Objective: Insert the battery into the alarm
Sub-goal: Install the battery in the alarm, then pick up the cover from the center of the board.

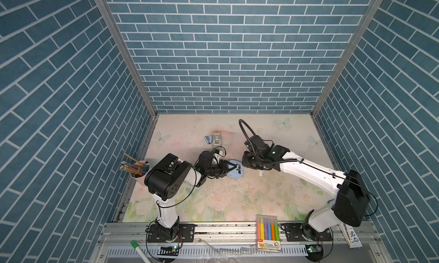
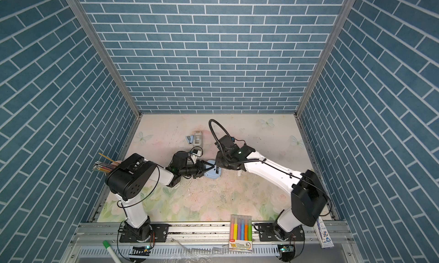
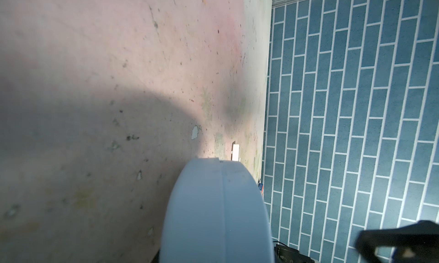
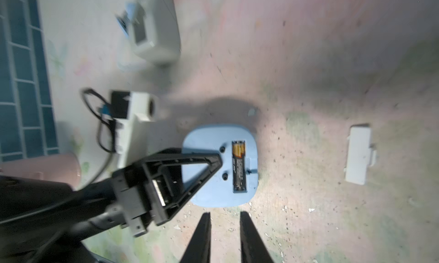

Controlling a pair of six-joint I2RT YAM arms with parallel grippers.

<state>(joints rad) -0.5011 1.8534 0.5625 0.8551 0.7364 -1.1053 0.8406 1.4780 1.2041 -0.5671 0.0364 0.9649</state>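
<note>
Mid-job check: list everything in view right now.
alarm: one, light blue, table centre, back up
battery: one, black and gold, in alarm's slot
slot cover: one, white, loose beside alarm
box: one, grey, table's back
stapler: one, blue, beside box
cup: one, pink, left edge, holds pencils
marker pack: one, multicoloured, front rail
pen: one, green cap, below rail
carton: one, white, rail's right end
left gripper: one, black, shut on alarm
right gripper: one, black, open, empty, by alarm

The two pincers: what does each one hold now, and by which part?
The left pincer clamps the blue clock by its edge. The right pincer holds nothing.
</note>
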